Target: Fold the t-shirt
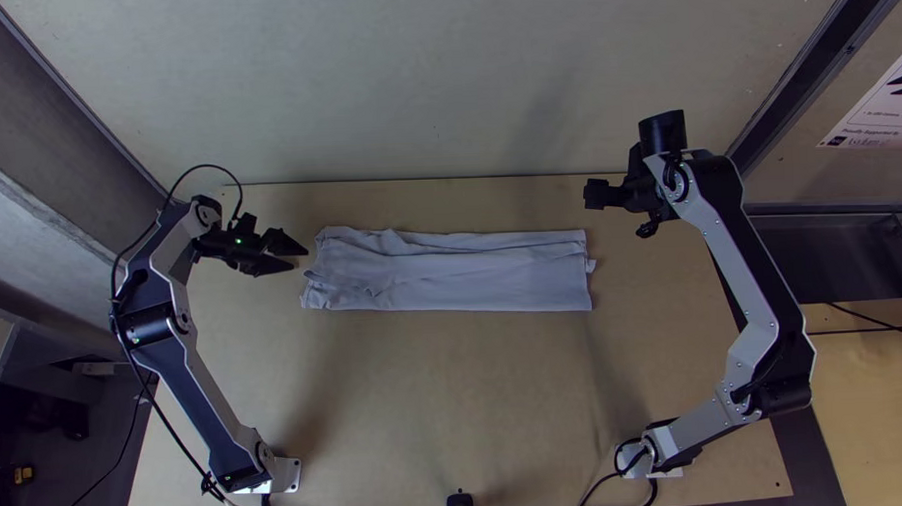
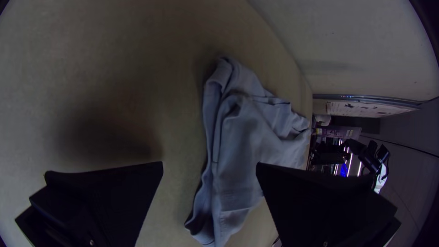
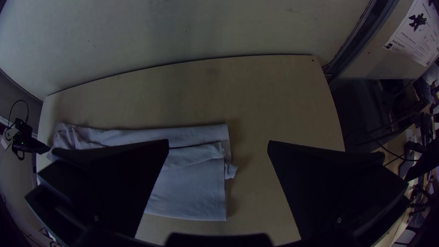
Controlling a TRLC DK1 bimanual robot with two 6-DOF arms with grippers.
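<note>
table (image 1: pixel 446 383): passable nearside of shirt (image 1: pixel 452 278) | wall (image 1: pixel 435 73): blocks far side | left end effector (image 1: pixel 300 258): just beside shirt

Wooden table (image 1: pixel 456 393), white printed sheet (image 1: pixel 882 110)

Silver-grey links (image 1: pixel 706 220) join black joints (image 1: pixel 663 134) (black cables (image 1: pixel 207 165), too).

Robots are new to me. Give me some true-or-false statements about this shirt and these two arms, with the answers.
1. The shirt lies on the table as a long strip. True.
2. The left end effector is gripping the shirt. False: its fingers are apart and hold no cloth.
3. The right end effector has its fingers apart. True.
4. The shirt is bright red. False: it is pale grey-blue.
5. The shirt hangs over a table edge. False: it all lies on the tabletop.
</note>
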